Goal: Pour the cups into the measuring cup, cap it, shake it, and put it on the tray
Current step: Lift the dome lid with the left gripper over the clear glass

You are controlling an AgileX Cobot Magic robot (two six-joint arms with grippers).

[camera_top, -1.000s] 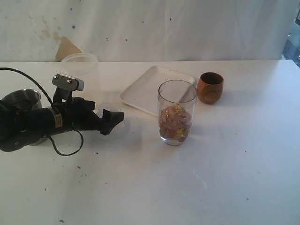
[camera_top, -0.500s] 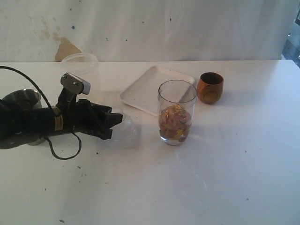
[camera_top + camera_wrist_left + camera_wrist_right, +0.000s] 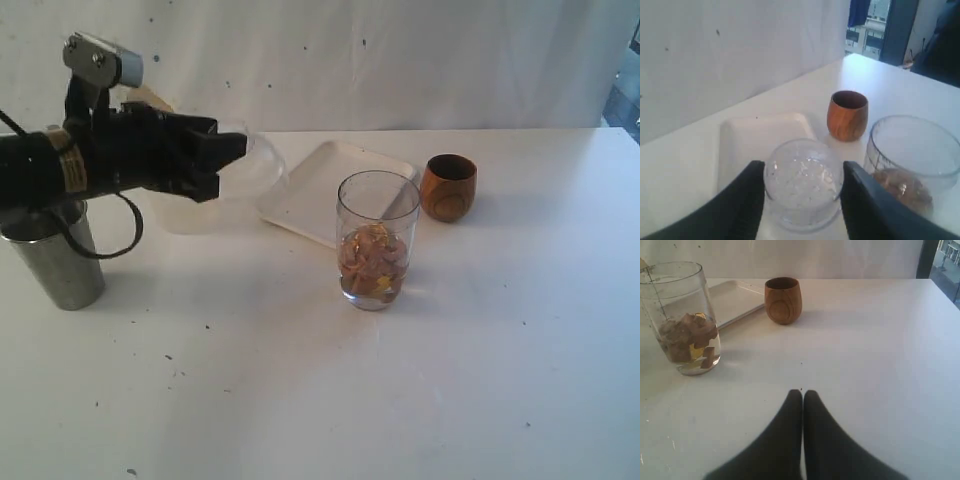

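Cap (image 3: pixel 802 180): clamped in my left gripper (image 3: pixel 228 160), now lifted off the bench (image 3: pixel 450 380); measuring cup (image 3: pixel 377 240) ahead and below, apparently filled, so capping comes next. Right gripper (image 3: pixel 802 395): clenched, empty.

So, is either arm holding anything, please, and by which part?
The left gripper holds the clear dome cap, jaws on opposite sides of its rounded wall; the right gripper holds nothing.

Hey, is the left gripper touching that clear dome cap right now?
Touching. The left wrist view shows the left gripper closed on the cap, with one finger pressed against each side and no gap.
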